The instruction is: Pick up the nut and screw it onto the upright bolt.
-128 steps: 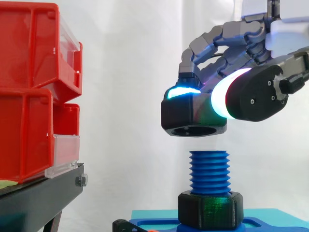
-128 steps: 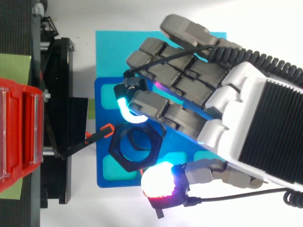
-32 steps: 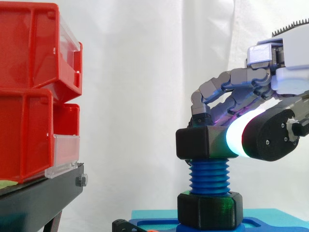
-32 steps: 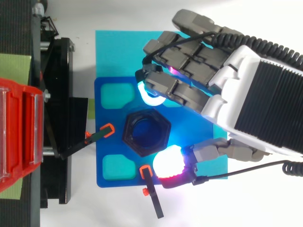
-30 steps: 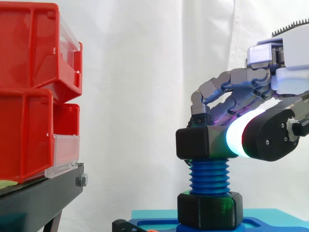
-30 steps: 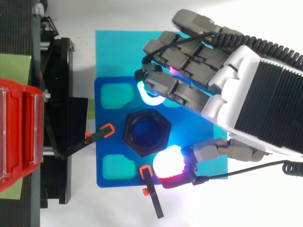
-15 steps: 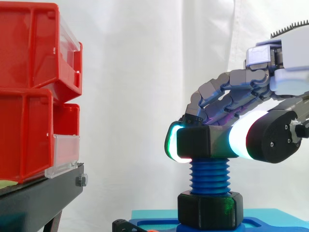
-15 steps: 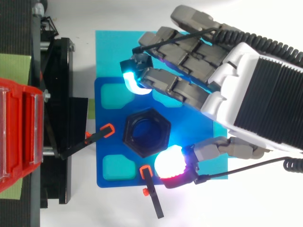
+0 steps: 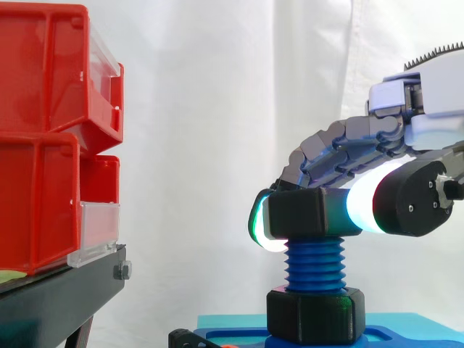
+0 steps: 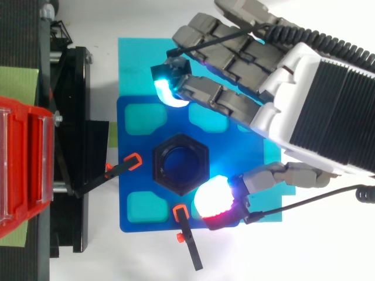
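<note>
Compared with four seconds ago, you will see the nut [image 9: 312, 212] no longer hangs in the hand's grip above the bolt [image 9: 314, 262]. It sits on the top of the blue threads, at the same height as one second ago. What has changed since then is the fingers. In the top view the cyan-glowing fingertip [image 10: 169, 92] was close to the nut's 1 o'clock edge a second ago. It has now swung out and lies at about 12 o'clock from the nut, with a clear strip of the blue fixture plate [image 10: 132, 193] between them.

The hand [image 10: 310, 99] is released: its fingers reach out nearly straight and none wraps the nut.

Seen from above, the nut [image 10: 180, 164] lies at about 8 o'clock from the palm. The bolt's blue end shows through its hole. The thumb pad [image 10: 212, 200] glows white and red just beside the nut's 5 o'clock corner; you cannot tell whether it touches.

In the side view the hand [image 9: 409, 199] comes in at the nut's 3 o'clock, with the white thumb pad [image 9: 362, 203] against the nut's right face. A green-white fingertip [image 9: 256, 221] peeks past its 9 o'clock edge. A second black nut [image 9: 315, 313] sits at the bolt's foot, at 6 o'clock.
</note>
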Controlling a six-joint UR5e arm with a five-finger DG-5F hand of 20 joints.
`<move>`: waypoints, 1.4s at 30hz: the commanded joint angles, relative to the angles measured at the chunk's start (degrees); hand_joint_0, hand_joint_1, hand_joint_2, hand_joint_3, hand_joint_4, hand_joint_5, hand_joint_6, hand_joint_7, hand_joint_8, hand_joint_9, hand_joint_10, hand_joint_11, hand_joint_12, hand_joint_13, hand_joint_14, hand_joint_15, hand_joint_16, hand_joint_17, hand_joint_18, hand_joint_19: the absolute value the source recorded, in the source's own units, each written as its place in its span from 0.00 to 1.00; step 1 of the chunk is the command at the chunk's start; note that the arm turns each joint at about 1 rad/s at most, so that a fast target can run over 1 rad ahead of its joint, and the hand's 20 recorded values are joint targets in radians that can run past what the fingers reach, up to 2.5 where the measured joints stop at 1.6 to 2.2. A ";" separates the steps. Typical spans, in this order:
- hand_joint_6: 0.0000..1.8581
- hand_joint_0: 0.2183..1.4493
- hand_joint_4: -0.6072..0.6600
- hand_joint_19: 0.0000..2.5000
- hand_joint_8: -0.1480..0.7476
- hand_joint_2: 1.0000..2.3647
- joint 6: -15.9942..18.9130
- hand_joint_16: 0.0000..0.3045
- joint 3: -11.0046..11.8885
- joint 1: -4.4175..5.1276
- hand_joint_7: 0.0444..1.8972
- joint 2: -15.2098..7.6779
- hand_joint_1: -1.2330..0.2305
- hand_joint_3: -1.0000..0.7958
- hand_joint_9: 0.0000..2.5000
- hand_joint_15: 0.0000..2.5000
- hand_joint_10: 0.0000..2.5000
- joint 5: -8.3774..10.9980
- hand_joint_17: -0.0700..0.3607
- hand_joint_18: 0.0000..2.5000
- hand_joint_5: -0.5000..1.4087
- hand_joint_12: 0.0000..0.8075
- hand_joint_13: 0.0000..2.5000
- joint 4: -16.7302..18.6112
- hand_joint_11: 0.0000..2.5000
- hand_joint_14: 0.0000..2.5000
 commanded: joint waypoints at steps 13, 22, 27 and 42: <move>0.27 0.07 0.63 0.00 0.48 0.00 0.01 0.21 3.11 -0.11 0.33 0.14 0.57 0.28 0.08 0.00 0.00 -1.54 0.49 0.00 0.13 0.54 0.08 -0.88 0.00 0.00; 0.27 0.08 0.64 0.00 0.47 0.00 -0.08 0.20 5.75 0.15 0.35 0.14 0.58 0.28 0.08 0.00 0.00 -2.42 0.48 0.00 0.14 0.53 0.08 -1.14 0.00 0.00; 0.27 0.09 0.66 0.00 0.48 0.00 0.01 0.19 5.75 0.68 0.37 0.05 0.59 0.28 0.09 0.00 0.00 -2.68 0.47 0.00 0.15 0.52 0.08 -0.44 0.00 0.00; 0.27 0.14 0.67 0.00 0.47 0.00 0.62 0.17 5.75 2.43 0.41 -0.04 0.61 0.28 0.12 0.00 0.00 -1.80 0.43 0.00 0.17 0.49 0.10 3.61 0.00 0.00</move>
